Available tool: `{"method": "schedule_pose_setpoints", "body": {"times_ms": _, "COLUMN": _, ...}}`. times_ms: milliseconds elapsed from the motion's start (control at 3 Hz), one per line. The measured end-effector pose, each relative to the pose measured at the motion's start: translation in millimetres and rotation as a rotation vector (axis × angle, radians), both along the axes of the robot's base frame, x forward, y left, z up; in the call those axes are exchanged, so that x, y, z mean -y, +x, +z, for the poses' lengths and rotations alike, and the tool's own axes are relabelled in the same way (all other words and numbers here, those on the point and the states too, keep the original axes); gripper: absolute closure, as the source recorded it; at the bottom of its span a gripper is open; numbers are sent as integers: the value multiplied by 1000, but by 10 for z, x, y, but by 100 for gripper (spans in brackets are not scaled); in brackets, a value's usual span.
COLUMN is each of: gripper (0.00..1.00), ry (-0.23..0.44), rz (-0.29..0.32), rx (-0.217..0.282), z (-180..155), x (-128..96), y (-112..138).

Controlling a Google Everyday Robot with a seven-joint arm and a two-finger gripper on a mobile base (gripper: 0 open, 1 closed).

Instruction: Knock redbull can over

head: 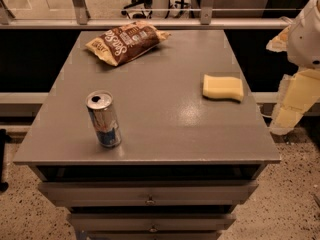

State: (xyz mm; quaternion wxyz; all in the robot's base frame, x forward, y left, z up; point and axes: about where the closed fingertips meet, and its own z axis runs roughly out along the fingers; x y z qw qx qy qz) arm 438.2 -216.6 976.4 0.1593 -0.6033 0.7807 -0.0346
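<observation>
The redbull can (104, 119) stands upright on the grey table (165, 124), near its front left edge. It is silver and blue, and its open pull-tab top faces up. My arm (305, 34) hangs off the table's right side, far from the can. My gripper (286, 115) seems to be the pale end of the arm, raised well above the table top, off its right edge. It touches nothing.
A brown crinkled chip bag (126, 41) lies at the table's far left. A yellow sponge (223, 87) lies at the right middle. Drawers (150, 194) sit below the tabletop. A railing (150, 21) runs behind the table.
</observation>
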Motion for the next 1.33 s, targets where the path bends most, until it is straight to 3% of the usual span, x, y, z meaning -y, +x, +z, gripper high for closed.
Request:
{"method": "schedule_pose_setpoints", "body": {"times_ms": 667, "gripper": 0, "ry": 36, "rz": -17, "rx": -9, "z": -127, "x": -127, "y": -1}}
{"method": "schedule_pose_setpoints", "body": {"times_ms": 1000, "gripper": 0, "ry": 131, "rz": -47, "rx": -19, "z": -332, "x": -549, "y": 4}}
{"method": "schedule_pose_setpoints", "body": {"times_ms": 1333, "gripper": 0, "ry": 287, "rz": -98, "rx": -32, "z": -538, "x": -1183, "y": 46}}
